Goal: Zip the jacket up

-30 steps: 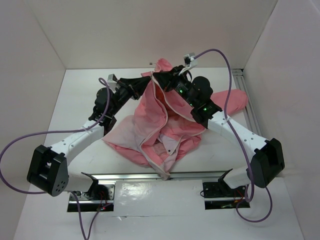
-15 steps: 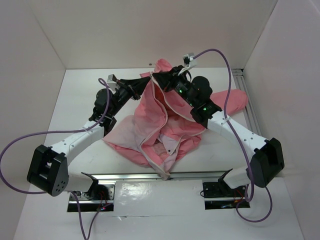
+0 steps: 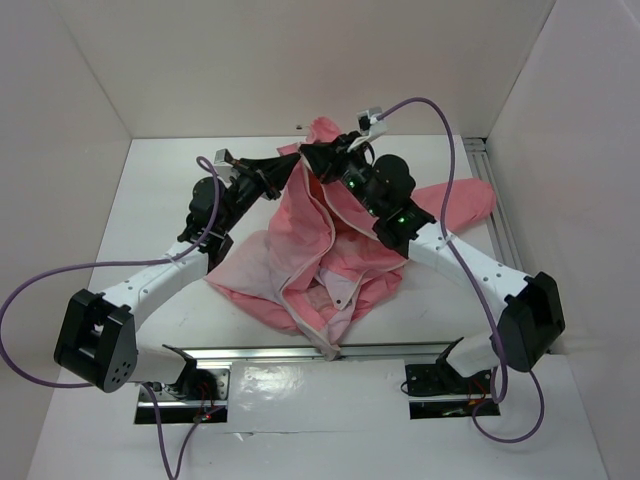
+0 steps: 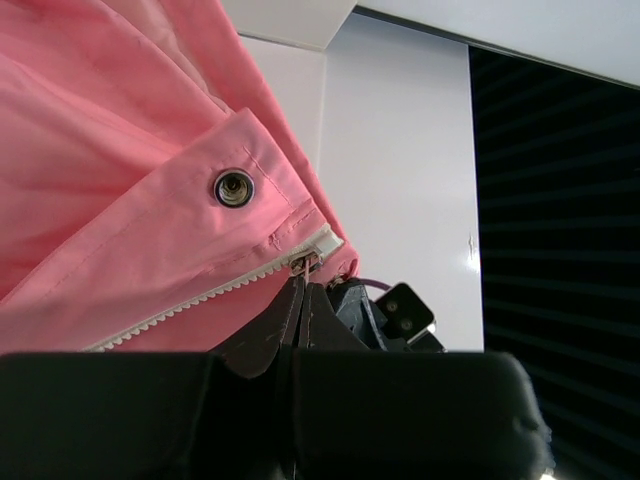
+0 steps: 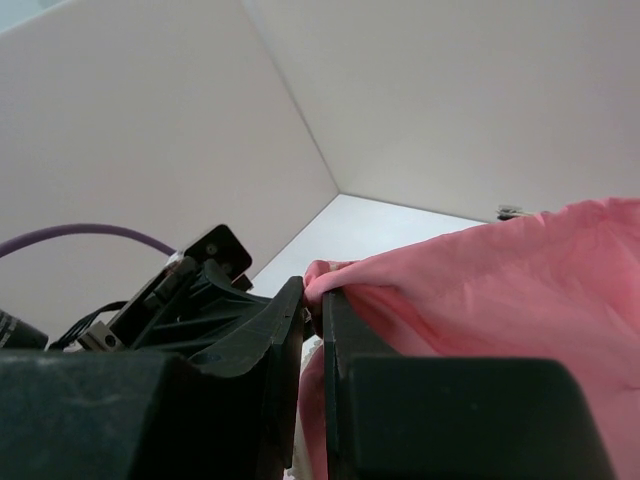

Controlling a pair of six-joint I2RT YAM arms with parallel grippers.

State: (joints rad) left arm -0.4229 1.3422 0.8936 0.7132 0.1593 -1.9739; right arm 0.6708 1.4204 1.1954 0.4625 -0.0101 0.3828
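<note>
The salmon-pink jacket (image 3: 330, 240) lies crumpled mid-table, its top end lifted between both arms. My left gripper (image 3: 292, 162) is shut on the small metal zipper pull (image 4: 303, 264) at the end of the white zipper teeth (image 4: 215, 295), beside a metal snap (image 4: 234, 186). My right gripper (image 3: 312, 157) is shut on a fold of the jacket's edge (image 5: 330, 275), right next to the left gripper, whose black body (image 5: 200, 290) fills the left of the right wrist view. The jacket's paler lining (image 3: 330, 305) shows near the front.
White enclosure walls stand on three sides. An aluminium rail (image 3: 320, 352) runs along the near table edge, and another rail (image 3: 497, 215) along the right. Purple cables (image 3: 455, 150) loop off both arms.
My right arm has shifted slightly left and back, drawing its gripper closer to the left gripper. The left arm and the jacket's lower part have hardly moved.
</note>
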